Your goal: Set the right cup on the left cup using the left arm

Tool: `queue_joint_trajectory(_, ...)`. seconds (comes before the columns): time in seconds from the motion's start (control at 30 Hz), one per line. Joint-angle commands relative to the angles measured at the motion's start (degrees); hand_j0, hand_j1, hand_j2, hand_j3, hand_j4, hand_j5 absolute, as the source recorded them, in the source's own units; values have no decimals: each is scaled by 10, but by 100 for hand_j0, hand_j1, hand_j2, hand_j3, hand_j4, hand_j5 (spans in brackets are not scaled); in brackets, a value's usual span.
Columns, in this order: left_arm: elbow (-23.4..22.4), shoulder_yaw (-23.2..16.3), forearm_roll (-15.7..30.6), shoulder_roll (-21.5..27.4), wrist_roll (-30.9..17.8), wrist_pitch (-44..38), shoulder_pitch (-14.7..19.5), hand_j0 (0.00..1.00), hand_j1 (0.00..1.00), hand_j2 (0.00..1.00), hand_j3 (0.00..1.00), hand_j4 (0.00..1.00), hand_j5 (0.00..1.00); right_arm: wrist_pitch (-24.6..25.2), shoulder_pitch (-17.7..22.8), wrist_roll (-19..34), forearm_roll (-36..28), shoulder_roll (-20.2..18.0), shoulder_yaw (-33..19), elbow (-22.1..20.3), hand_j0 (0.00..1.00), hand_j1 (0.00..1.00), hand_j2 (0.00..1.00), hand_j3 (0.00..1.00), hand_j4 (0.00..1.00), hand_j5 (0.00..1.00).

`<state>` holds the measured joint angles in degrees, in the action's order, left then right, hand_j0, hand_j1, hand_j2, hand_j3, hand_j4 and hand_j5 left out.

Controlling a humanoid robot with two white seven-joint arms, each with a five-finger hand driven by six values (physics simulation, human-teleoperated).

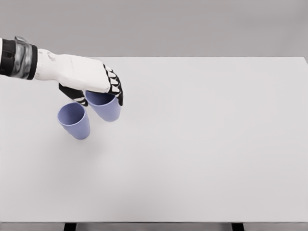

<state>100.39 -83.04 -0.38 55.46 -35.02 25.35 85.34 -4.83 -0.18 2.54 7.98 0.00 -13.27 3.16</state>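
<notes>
There, left robot hand (98,84) around right cup (107,107).

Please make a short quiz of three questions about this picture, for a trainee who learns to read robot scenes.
1. True or false: the left robot hand is closed around a blue cup.
2. Multiple choice: where is the free cup relative to the held cup?
A. To its lower left in the picture
B. Far at the right edge of the table
C. Stacked inside it
3. Short answer: is the right arm visible in the head view?

Key
1. True; the fingers wrap the rim of the held cup.
2. A; it stands on the white table, close beside the held cup and not yet nested.
3. No, only the left arm shows, entering from the picture's left.
</notes>
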Motion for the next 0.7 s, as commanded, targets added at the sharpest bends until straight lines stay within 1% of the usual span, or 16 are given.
queue_joint_trajectory(0.0, -1, 1, 5, 9, 0, -1, 0, 73, 73, 73, 73, 73, 73, 0, 0, 0, 0, 0, 0, 0, 100, 100, 100, 100, 100, 100)
queue_joint_trajectory(0.13, -5, 4, 6, 11, 0, -2, 4, 73, 73, 73, 73, 73, 73, 0, 0, 0, 0, 0, 0, 0, 100, 100, 100, 100, 100, 100)
queue_joint_trajectory(0.17, -7, 5, 13, 16, 0, -2, 6, 73, 73, 73, 73, 73, 73, 0, 0, 0, 0, 0, 0, 0, 100, 100, 100, 100, 100, 100)
queue_joint_trajectory(0.3, -8, 5, 24, 27, 0, -2, 23, 73, 73, 73, 73, 73, 73, 0, 0, 0, 0, 0, 0, 0, 100, 100, 100, 100, 100, 100)
queue_joint_trajectory(0.6, -6, 9, 29, 68, 0, 0, 25, 73, 73, 73, 73, 73, 73, 0, 0, 0, 0, 0, 0, 0, 100, 100, 100, 100, 100, 100)
queue_joint_trajectory(0.67, -6, 9, 29, 70, 0, 0, 25, 73, 73, 73, 73, 73, 73, 0, 0, 0, 0, 0, 0, 0, 100, 100, 100, 100, 100, 100)
